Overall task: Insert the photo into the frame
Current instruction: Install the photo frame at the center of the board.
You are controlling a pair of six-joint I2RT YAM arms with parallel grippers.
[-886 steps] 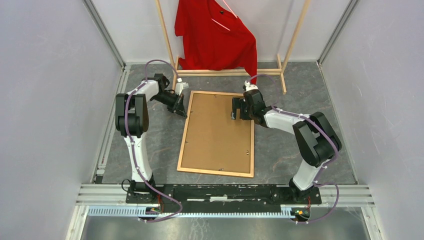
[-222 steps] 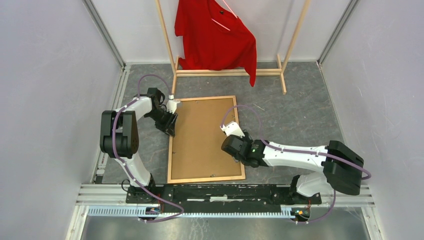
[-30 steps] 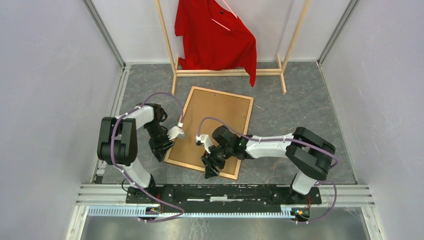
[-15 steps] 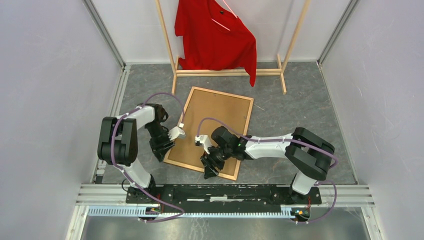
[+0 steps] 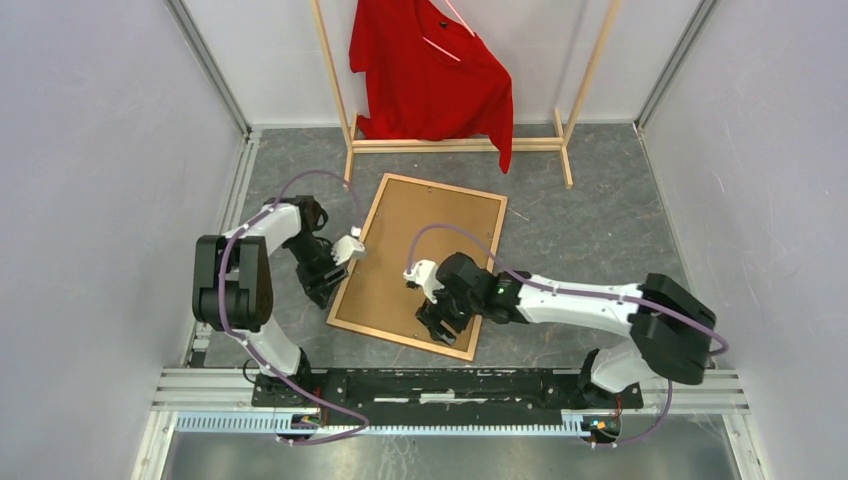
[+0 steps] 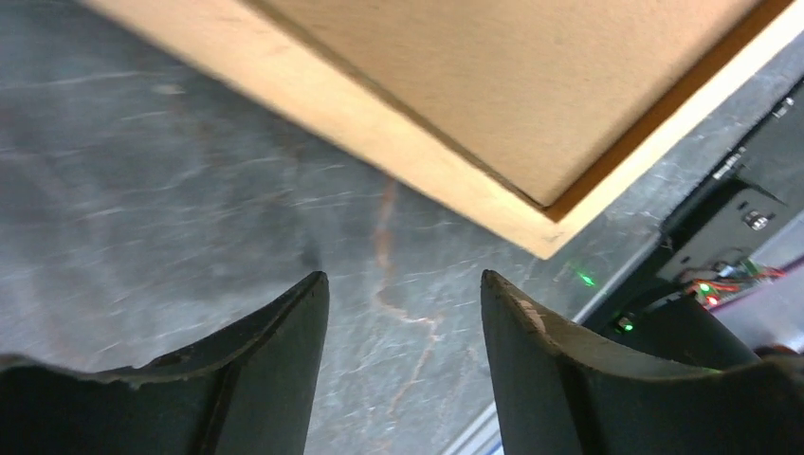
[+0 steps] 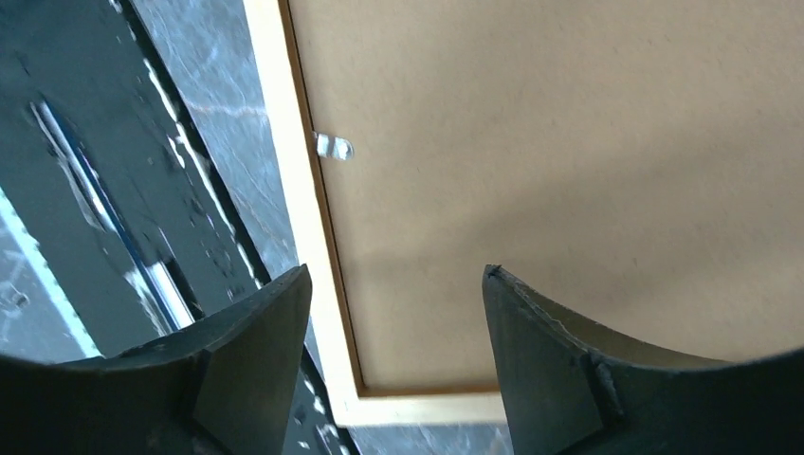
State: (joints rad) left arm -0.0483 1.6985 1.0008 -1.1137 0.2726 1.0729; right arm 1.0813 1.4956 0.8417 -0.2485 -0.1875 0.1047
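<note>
The frame [image 5: 364,232] lies tilted and face down on the grey floor, its orange-brown rim around a brown backing board [image 5: 420,250]. The photo is out of view. My left gripper [image 5: 322,288] stands open just left of the frame's near left corner [image 6: 548,243], with only bare floor between its fingers [image 6: 284,360]. My right gripper [image 5: 438,325] hangs open above the frame's near right corner [image 7: 356,403], and nothing sits between its fingers [image 7: 540,351]. A small metal clip [image 7: 333,147] on the frame's rim [image 7: 301,218] reaches onto the backing board [image 7: 569,161].
A pale wooden clothes rack [image 5: 455,144] with a red shirt [image 5: 430,75] stands behind the frame. The black base rail [image 5: 440,385] runs along the near edge, close to the frame's near corners. Walls close in on both sides.
The left gripper has opened wider, and the right one is a little less open. The left one drew back a little from the frame's edge. The right arm swung toward the near edge, its gripper now nearer the frame's near right corner.
</note>
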